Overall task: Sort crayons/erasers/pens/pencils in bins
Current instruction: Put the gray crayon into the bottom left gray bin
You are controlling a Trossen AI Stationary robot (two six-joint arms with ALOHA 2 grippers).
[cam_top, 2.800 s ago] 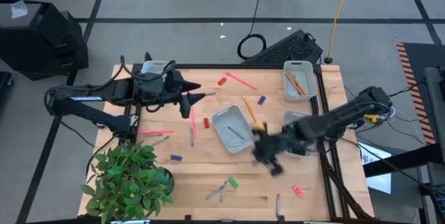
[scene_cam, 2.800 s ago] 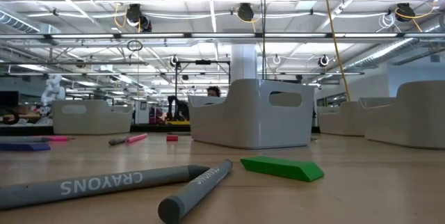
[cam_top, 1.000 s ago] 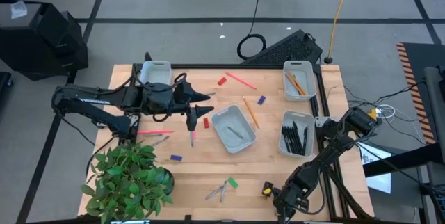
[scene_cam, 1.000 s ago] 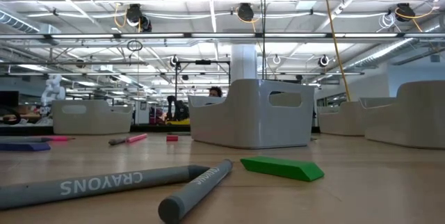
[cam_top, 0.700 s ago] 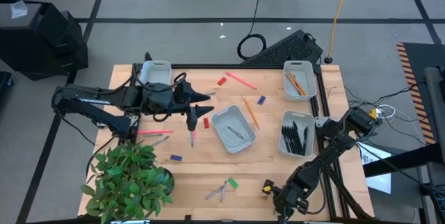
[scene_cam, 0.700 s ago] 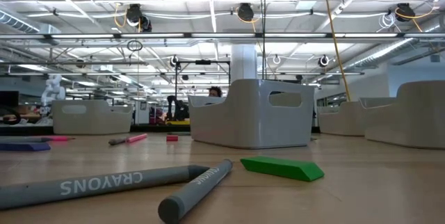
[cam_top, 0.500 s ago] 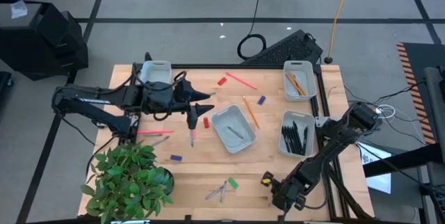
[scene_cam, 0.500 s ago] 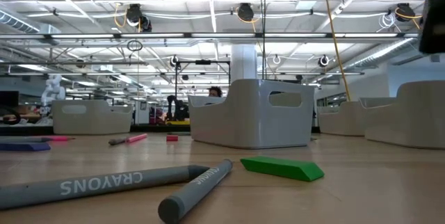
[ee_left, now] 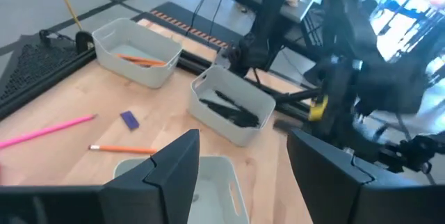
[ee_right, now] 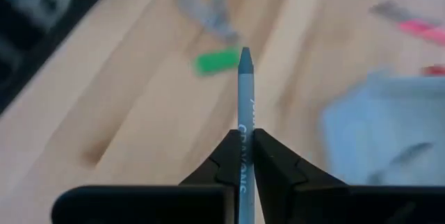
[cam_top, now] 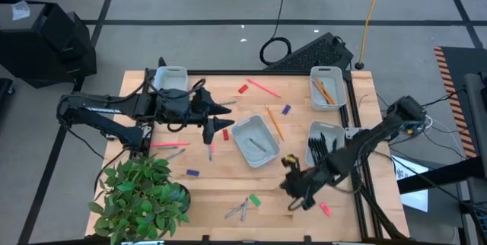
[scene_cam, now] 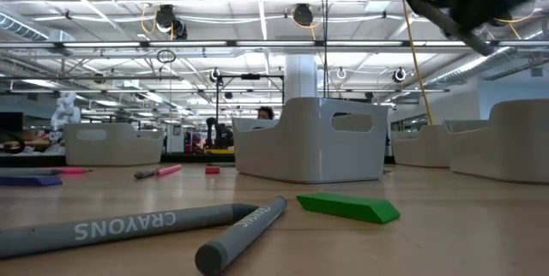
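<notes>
While the right gripper (ee_right: 244, 156) pinches one crayon (ee_right: 245, 106), the left gripper (ee_left: 240, 165) hangs spread apart with nothing in it near four bins (cam_top: 256, 140).

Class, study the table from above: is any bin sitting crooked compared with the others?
Yes. The middle bin, holding a grey crayon, sits turned at an angle, while the pencil bin and pen bin by the right edge lie square to the table.

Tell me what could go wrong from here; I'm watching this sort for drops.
The right gripper pinches a crayon around its middle, but it may slip or swing on the way to the middle bin. An orange pencil lies beside that bin and could get knocked.
</notes>
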